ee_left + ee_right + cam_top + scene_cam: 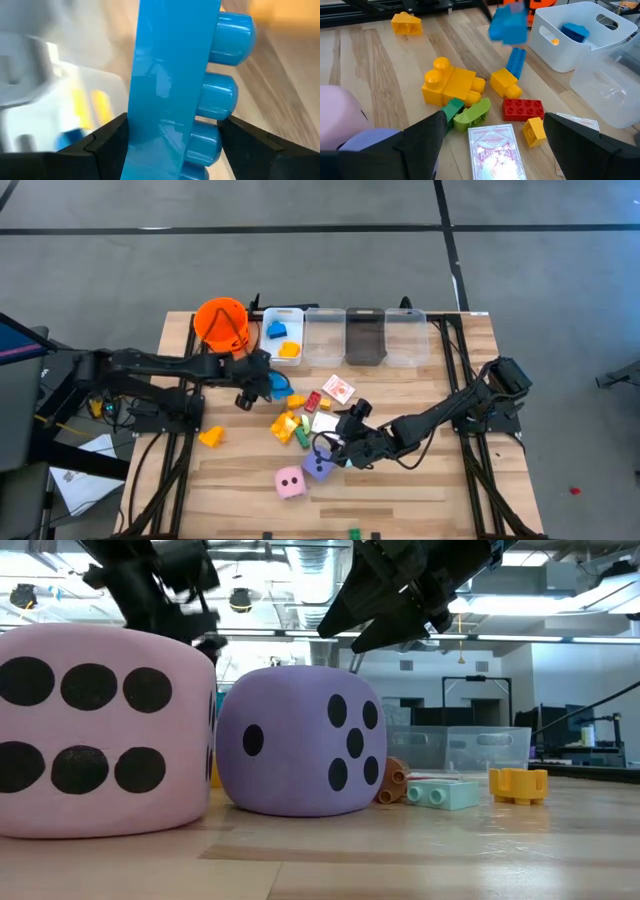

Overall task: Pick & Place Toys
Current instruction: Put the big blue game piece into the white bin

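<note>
Gripping a blue block (170, 75) from base to studs in the left gripper (172, 150), with one finger against the studs — a hold that probably stopped the slab from twisting. Held it clear of the wood, between the loose pile and the white bin (290, 320), where blue and yellow pieces lay (so likely its destination). Had the right gripper (492, 125) spread wide and empty, well above the table beside the pile near the purple die (318, 467) and a pink-and-white card (495, 150) — placed, by the look of it, to pick next. Found the pink die (290, 482) and a stray yellow block (211, 436) on the table, apart from the rest.
</note>
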`<move>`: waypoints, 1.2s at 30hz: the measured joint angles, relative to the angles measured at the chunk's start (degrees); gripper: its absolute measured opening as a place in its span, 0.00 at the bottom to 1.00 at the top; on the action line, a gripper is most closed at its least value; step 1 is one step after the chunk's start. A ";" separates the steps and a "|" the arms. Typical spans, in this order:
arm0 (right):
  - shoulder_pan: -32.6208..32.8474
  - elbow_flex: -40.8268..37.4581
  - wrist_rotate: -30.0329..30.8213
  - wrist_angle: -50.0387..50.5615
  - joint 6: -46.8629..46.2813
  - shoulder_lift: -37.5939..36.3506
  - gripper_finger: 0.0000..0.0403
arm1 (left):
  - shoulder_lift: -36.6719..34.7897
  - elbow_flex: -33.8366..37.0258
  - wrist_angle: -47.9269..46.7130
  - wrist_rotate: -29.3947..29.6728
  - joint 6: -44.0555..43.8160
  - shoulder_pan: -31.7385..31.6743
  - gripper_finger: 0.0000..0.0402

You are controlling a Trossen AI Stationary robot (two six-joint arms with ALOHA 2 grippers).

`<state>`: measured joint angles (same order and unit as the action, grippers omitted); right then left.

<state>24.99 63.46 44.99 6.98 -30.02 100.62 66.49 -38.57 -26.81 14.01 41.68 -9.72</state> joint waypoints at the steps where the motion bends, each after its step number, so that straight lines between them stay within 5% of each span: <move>1: 0.00 0.00 0.00 -0.02 0.02 0.00 0.82 | -1.61 0.00 1.14 0.22 -0.74 -0.03 0.66; 9: -0.04 0.00 0.00 -0.40 0.00 0.00 0.82 | -6.22 -0.04 16.19 -0.85 -10.47 -4.42 0.66; 23: 0.00 0.02 0.00 -1.85 0.00 -0.02 0.82 | 10.23 -0.02 32.61 -8.85 -37.80 -20.40 0.67; 36: 0.09 0.02 0.00 -1.46 0.00 -0.02 0.82 | 10.28 -0.07 29.71 -9.91 -46.79 -22.25 0.83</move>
<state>25.08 63.48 44.99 5.52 -30.02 100.60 76.77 -38.63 2.90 4.10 -5.11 -31.97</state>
